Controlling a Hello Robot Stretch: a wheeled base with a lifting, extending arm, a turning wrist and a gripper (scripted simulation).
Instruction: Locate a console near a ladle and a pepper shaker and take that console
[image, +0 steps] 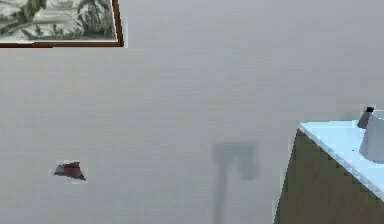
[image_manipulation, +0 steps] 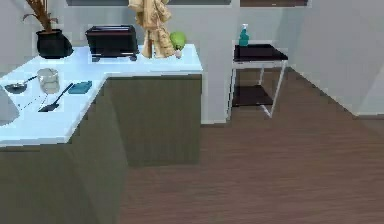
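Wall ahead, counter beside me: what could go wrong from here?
1. The wall stands ahead and the counter corner at the forward view's right; turning may clip it.
2. The small teal thing, perhaps the console, lies on the countertop beside a dark ladle-like utensil and a glass jar; a reach may knock those.

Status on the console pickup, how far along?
Looks done: the search. The countertop alongside the robot carries a dark ladle-like utensil, a pale shaker-like jar and a flat teal item, possibly the console. In hand: lining up with that counter. Left: the reach and the take, since the teal item lies on the countertop.
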